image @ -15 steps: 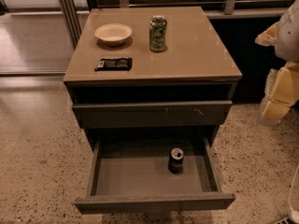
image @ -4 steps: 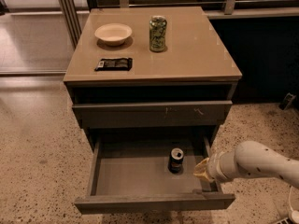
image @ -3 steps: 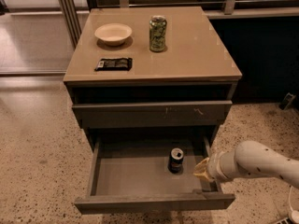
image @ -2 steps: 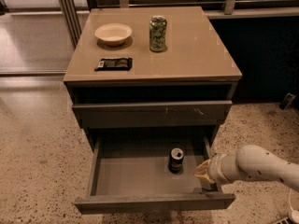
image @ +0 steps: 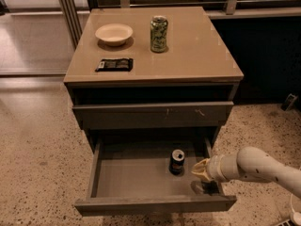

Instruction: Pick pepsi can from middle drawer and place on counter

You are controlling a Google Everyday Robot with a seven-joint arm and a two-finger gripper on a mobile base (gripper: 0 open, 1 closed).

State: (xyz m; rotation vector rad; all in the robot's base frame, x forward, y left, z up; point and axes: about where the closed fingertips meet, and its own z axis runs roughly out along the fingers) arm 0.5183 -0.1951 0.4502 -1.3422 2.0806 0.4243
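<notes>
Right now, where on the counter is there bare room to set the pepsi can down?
The counter is bare from the green can to its right edge, and along the front right of the packet. The left is crowded: bowl behind, packet in front. The gripper is at the middle drawer's right side, beside the pepsi can.

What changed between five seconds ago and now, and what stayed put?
The arm swung in from the right edge of view; its gripper now sits over the right side of the open middle drawer, just right of the pepsi can. Over the last second it barely shifted. Nothing was grasped or released. The pepsi can, and the green can, bowl and dark packet on the counter, stayed put.
</notes>
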